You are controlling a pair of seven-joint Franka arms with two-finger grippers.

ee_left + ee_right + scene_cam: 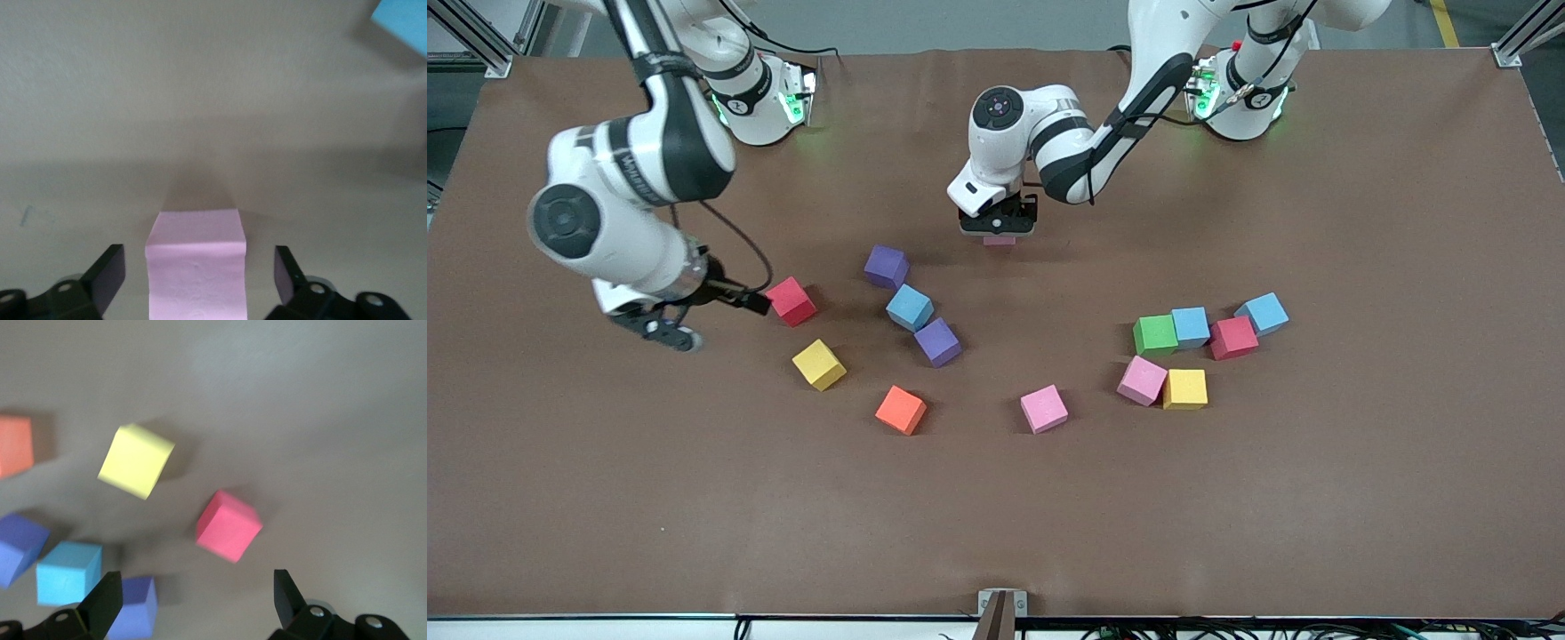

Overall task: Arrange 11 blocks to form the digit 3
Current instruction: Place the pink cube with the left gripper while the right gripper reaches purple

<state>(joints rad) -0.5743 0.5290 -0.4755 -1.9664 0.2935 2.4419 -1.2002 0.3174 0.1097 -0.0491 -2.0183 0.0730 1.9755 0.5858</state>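
My left gripper [998,228] stands open low over the middle of the table, one finger on each side of a pink block [195,267], with a gap at both sides. That pink block [1000,239] rests on the table, mostly hidden under the hand. My right gripper [667,333] hangs open and empty beside a red block [791,300], toward the right arm's end. The right wrist view shows this red block [228,525] and a yellow block [136,460] ahead of its fingers. No digit 3 shape shows; the blocks lie scattered.
Two purple blocks [887,266] [937,341], a light blue one [910,308], a yellow one [819,364] and the orange cube [900,410] lie mid-table. A pink block [1044,409] sits alone. A cluster with a green block [1155,335] lies toward the left arm's end.
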